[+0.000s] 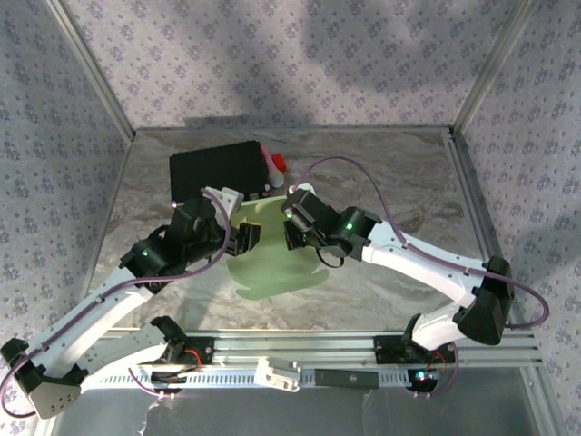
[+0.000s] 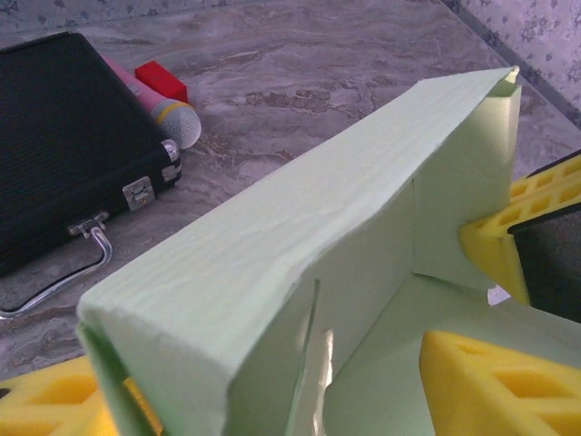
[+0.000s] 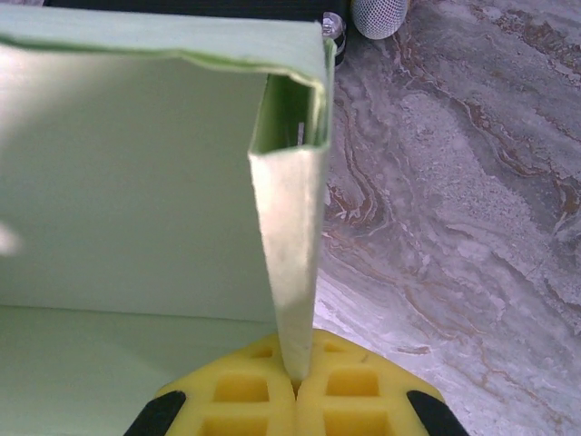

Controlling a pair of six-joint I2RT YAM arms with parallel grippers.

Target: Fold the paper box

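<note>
The paper box (image 1: 272, 263) is held up over the middle of the table (image 1: 399, 182), just in front of a black case (image 1: 216, 171). Its base is flat and one long wall is folded up. That wall's long axis runs from one arm to the other: the left gripper (image 2: 272, 404) straddles one end and the right gripper (image 3: 295, 386) sits at the other. The right one is closed tight, its yellow pads (image 3: 395, 381) pinching the thin upright end flap of the box. The left one stands wide, a finger on each side of the wall, and appears to hold nothing (its lower-left finger is partly hidden behind the card, so a light touch cannot be ruled out). The next fold probably falls to the free left arm, working along the wall while the right pins the corner.
</note>
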